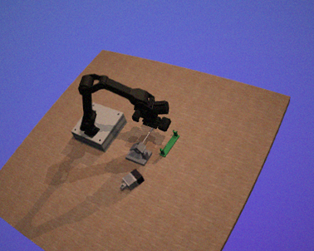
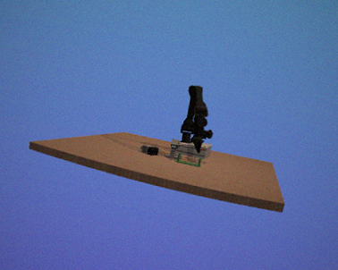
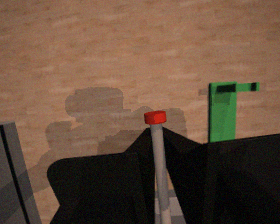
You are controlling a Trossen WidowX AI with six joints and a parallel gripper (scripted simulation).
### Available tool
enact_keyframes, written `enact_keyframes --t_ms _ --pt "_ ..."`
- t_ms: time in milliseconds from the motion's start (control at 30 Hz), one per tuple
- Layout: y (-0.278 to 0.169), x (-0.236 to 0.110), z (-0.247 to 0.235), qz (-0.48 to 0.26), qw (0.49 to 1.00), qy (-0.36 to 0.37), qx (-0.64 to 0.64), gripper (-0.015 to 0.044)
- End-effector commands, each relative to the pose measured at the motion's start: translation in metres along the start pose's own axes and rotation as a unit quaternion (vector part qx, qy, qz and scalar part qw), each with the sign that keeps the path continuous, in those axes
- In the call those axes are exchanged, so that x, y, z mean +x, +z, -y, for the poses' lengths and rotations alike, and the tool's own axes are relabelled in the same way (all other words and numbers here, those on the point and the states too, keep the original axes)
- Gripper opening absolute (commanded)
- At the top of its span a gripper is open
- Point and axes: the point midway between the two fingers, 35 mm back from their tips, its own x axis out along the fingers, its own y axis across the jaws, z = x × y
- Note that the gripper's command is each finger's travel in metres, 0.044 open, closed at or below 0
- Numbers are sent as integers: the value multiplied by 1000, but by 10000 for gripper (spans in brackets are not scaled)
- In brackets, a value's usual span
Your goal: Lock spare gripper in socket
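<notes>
- Wrist view: black gripper [image 3: 161, 165] fingers clamped on the grey, red-capped lock pin [image 3: 158, 150].
- Green rack [image 1: 169, 143] lies beside the grey socket mount [image 1: 139, 152] on the wooden table [image 1: 218, 155].

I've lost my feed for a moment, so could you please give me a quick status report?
Claw shut on lock pin, red head up. Socket mount empty; spare gripper lying undocked on table. Green rack close beside the claw.

I work on a bare test bench — one brown wooden board [image 1: 218, 155] under flat blue backdrop, my grey base plate [image 1: 107, 124] bolted on its left part — no furnishings.
</notes>
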Motion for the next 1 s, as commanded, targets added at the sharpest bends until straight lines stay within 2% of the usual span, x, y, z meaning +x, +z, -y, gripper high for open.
enact_keyframes --t_ms 0,967 --pt "4 -2 2 -1 1000 -2 1 0" --pt "24 -6 2 -3 1000 9 3 0"
